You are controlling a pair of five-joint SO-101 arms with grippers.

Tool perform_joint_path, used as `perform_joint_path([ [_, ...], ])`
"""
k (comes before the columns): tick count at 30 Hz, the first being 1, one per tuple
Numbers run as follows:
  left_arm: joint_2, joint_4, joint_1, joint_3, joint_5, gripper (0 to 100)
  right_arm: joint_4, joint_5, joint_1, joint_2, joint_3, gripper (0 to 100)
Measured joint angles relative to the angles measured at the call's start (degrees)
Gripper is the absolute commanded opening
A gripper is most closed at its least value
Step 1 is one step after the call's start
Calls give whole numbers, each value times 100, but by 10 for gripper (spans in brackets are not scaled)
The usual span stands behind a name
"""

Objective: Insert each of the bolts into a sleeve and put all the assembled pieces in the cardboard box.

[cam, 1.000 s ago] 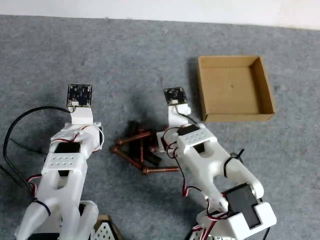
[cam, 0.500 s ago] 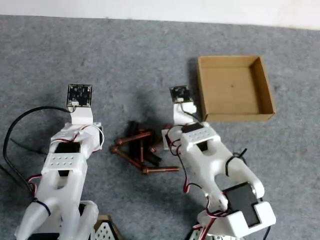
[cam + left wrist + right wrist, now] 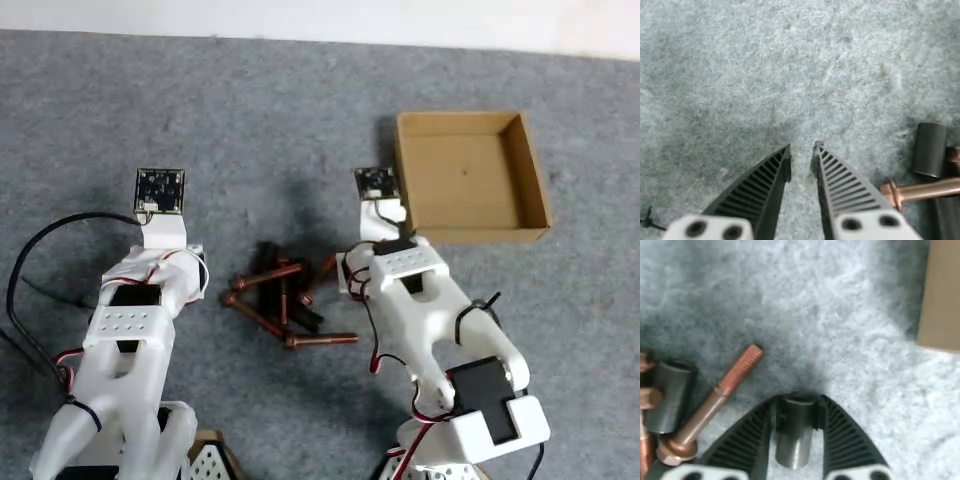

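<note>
Pincer [image 3: 802, 152] slightly parted, seemingly just above carpet [image 3: 790, 60]

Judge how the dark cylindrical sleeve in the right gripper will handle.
The dark cylindrical sleeve looks rigid, so the right gripper probably won't deform it. Its smooth round wall may pivot between the jaws. Released sideways, it could roll.

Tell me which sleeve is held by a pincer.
The sleeve in the right pincer; the other sleeves lie loose among the bolts.
</note>
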Motion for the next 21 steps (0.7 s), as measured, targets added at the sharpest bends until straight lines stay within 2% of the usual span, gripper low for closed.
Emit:
perform_joint_path([
  [9, 0, 0, 0, 0, 0, 88, 193, 0, 0, -18, -62, 3],
  [16, 0, 0, 9, 0, 0, 89, 273, 0, -18, -1116, 360, 3],
  [21, 0, 0, 659, 0, 308, 165, -79, 193, -18, -1978, 1108, 3],
])
